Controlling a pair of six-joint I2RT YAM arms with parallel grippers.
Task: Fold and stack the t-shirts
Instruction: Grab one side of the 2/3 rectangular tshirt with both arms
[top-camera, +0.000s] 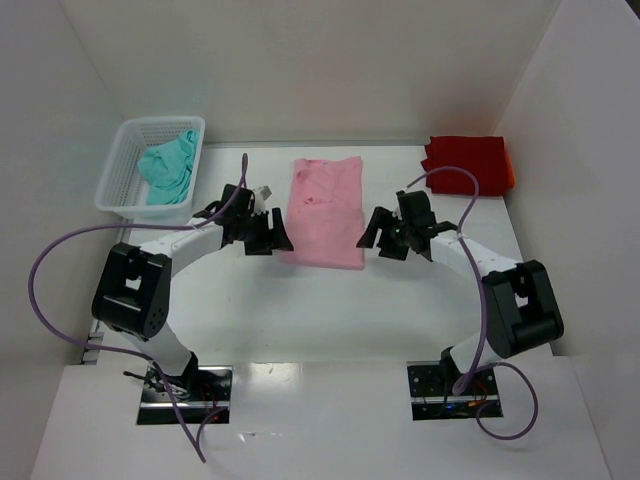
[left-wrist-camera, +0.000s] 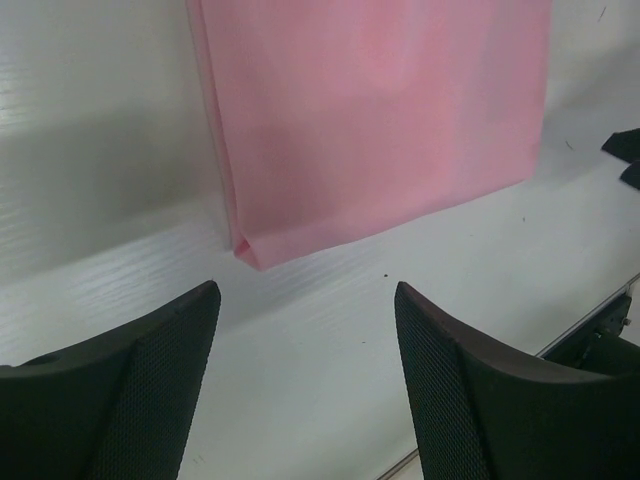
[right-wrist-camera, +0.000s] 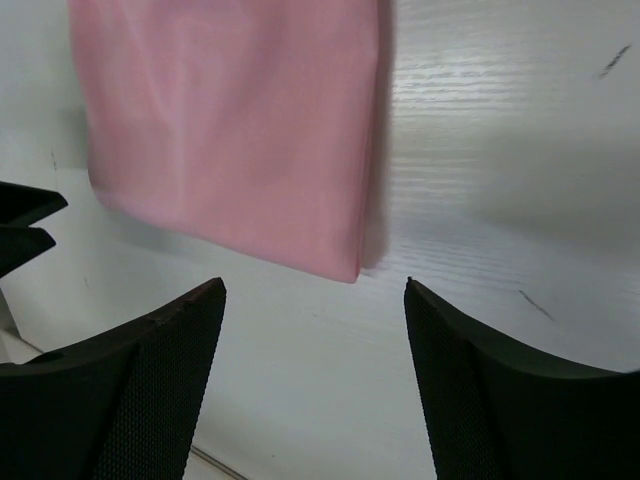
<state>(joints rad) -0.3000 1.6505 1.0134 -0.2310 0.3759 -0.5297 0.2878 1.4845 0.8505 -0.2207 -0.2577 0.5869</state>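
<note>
A light pink t-shirt (top-camera: 325, 210), folded into a long strip, lies flat in the middle of the table. Its near left corner (left-wrist-camera: 250, 255) shows in the left wrist view and its near right corner (right-wrist-camera: 350, 270) in the right wrist view. My left gripper (top-camera: 278, 241) (left-wrist-camera: 305, 290) stands open just off the strip's near left corner, holding nothing. On the other side my right gripper (top-camera: 376, 235) (right-wrist-camera: 315, 285) is open and empty too, close to the near right corner. A folded red t-shirt (top-camera: 467, 162) rests at the back right. A teal t-shirt (top-camera: 168, 168) lies crumpled in the basket.
A white mesh basket (top-camera: 125, 170) stands at the back left, against the left wall. White walls close in the table (top-camera: 320, 310) on the left, back and right. Purple cables loop off both arms.
</note>
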